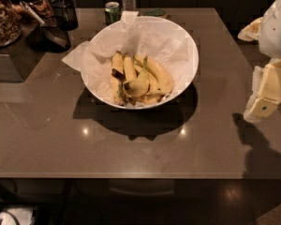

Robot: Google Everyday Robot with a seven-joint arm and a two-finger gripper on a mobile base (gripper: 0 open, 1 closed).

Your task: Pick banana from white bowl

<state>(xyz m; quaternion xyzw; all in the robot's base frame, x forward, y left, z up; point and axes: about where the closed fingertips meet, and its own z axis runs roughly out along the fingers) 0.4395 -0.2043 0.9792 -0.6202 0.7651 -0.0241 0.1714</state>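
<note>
The cream-coloured gripper (264, 95), whether open or closed I cannot tell, is hanging well right of the large glossy white paper-lined bowl (195, 62), probably leaving its yellow bananas (140, 81) unobstructed for approach.

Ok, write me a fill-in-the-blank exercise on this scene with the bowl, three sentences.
1. The bananas lie in the white bowl, which is lined with crumpled white ____.
2. The green can stands behind the bowl, next to a clear ____.
3. The tool hangs at the ____ side of the picture, apart from the bowl.

Missing words: paper; bottle; right.
</note>
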